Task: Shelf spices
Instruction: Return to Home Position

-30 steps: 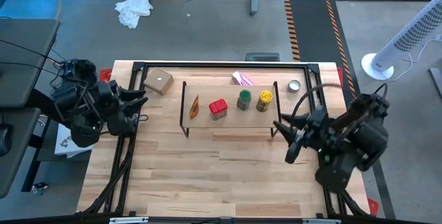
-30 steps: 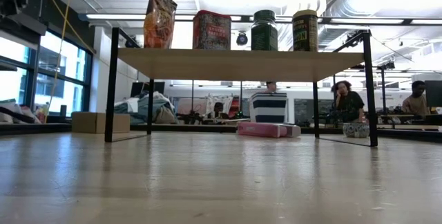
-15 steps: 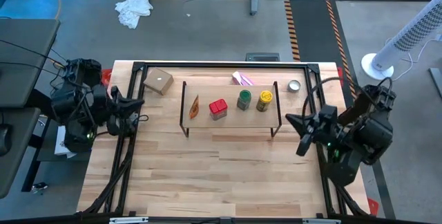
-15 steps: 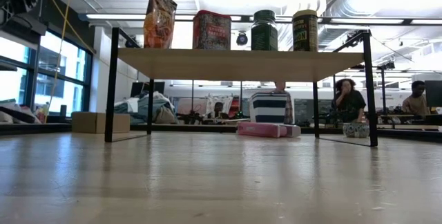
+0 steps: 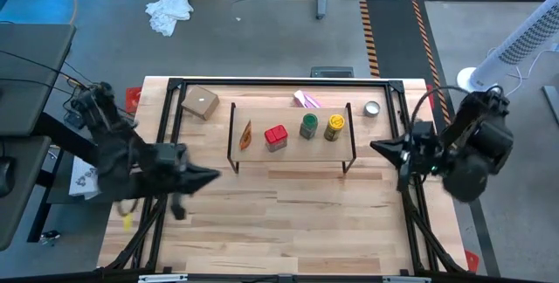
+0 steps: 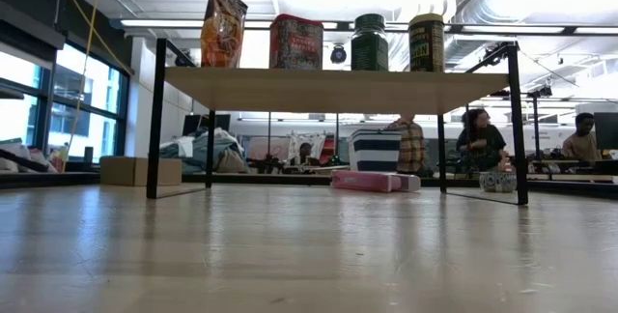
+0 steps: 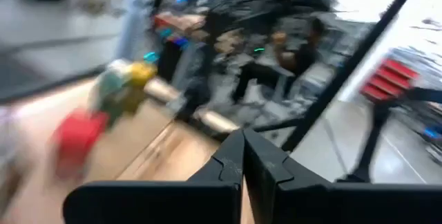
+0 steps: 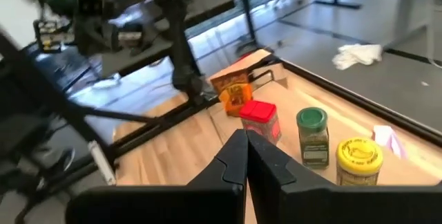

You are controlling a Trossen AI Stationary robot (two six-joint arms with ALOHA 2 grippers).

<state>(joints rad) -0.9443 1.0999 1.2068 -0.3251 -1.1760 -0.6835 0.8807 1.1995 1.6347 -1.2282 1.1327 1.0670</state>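
Left gripper (image 5: 208, 176): being held over the front-left part of the table (image 5: 279, 226), well apart from the shelf, with the fingers pressed together on nothing.
Right gripper (image 5: 376, 147): being held at the table's right side, near the shelf's right-end legs, with the fingers closed and nothing gripped.
Shelf (image 5: 297, 155): being seen across the table's middle, plank level on its black legs.
Spices: all four are being carried on the plank in one row — orange-brown packet (image 5: 246, 134) on edge at the left end, then red container (image 5: 276, 137), green-lidded jar (image 5: 308, 126) and yellow jar (image 5: 334, 126).
Main risk: a shelf leg being clipped by the right arm as it is folded home; a jolt there is being judged enough to topple the thin upright packet first.
Lesser risk: the row being brushed by a wide swing of the left arm.
Behind the shelf: pink packet (image 5: 306, 100), silver tin (image 5: 373, 108) and cardboard box (image 5: 200, 102) are being left on the table — not threatened.
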